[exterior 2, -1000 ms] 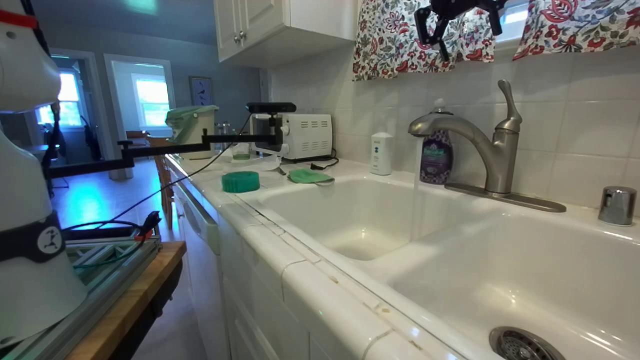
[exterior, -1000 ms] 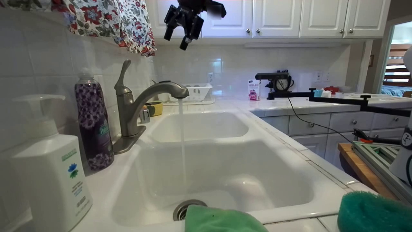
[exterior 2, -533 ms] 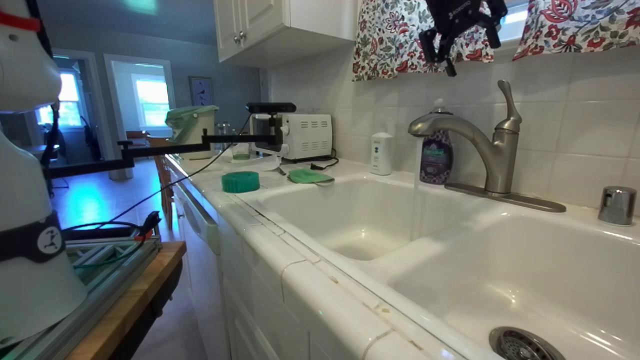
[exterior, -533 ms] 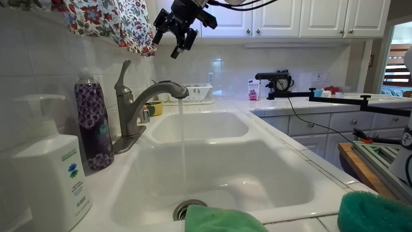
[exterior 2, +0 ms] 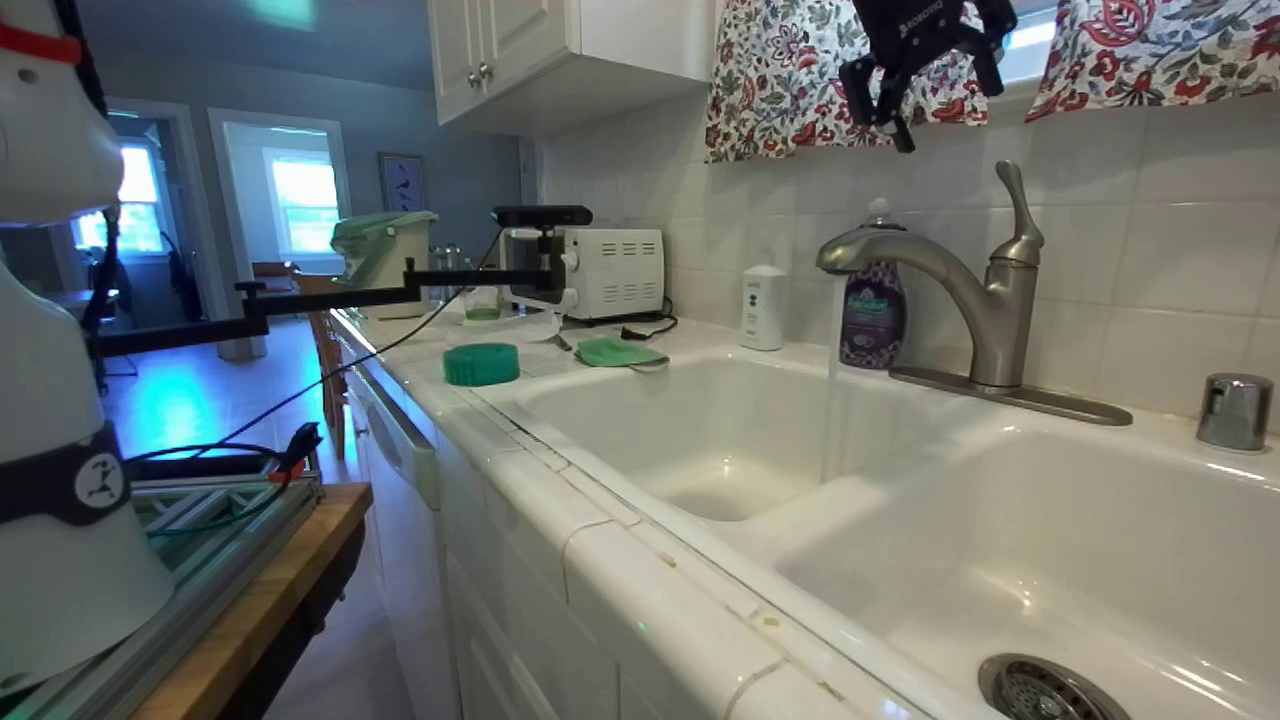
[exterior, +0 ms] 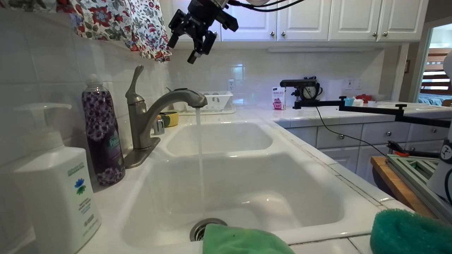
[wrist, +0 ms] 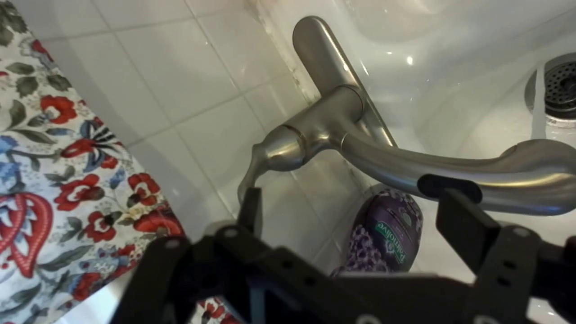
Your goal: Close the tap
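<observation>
The brushed grey tap (exterior: 139, 121) stands behind the sink; it also shows in an exterior view (exterior 2: 1003, 320) and the wrist view (wrist: 333, 119). Its lever (exterior: 135, 83) points up and leans slightly. A water stream (exterior: 200, 151) runs from the spout (exterior: 187, 96) into the basin. My gripper (exterior: 183, 50) is open and empty, in the air above the tap, apart from it; it also shows in an exterior view (exterior 2: 945, 108). In the wrist view, the open gripper (wrist: 360, 216) has the lever (wrist: 274, 153) beyond its left finger (wrist: 252, 213); the lever's tip is partly hidden.
A purple dish soap bottle (exterior: 102, 141) and a white pump bottle (exterior: 58, 197) stand beside the tap. A floral curtain (exterior 2: 790, 80) hangs near the gripper. The tiled wall (exterior 2: 1180, 250) is behind the tap. A green cloth (exterior: 243, 241) and sponge (exterior: 409, 233) lie by the sink.
Over the last second my gripper has come down and moved slightly towards the wall side. In the last half second it is nearly still. The lever and running water look the same.
</observation>
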`<state>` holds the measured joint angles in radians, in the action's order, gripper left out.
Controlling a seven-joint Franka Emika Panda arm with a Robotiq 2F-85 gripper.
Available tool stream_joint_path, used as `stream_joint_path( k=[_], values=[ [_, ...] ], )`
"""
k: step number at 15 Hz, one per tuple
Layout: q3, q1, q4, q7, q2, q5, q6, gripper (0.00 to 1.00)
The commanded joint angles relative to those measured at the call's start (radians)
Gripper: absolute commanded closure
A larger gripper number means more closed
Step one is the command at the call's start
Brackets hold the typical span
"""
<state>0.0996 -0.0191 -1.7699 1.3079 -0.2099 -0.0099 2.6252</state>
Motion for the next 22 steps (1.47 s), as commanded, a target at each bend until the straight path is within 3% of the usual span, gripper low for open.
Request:
stream_joint_path(
  k=[1, 6, 20, 22],
  values=[
    [0.006, 0.010, 0.025, 0.002, -0.021, -0.006, 0.017, 0.00],
    [0.021, 0.007, 0.071, 0.027, -0.062, -0.014, 0.013, 0.00],
    [0.056, 0.028, 0.350, 0.153, -0.246, -0.020, -0.070, 0.00],
    [0.060, 0.026, 0.377, 0.160, -0.269, -0.023, -0.078, 0.05]
  ],
)
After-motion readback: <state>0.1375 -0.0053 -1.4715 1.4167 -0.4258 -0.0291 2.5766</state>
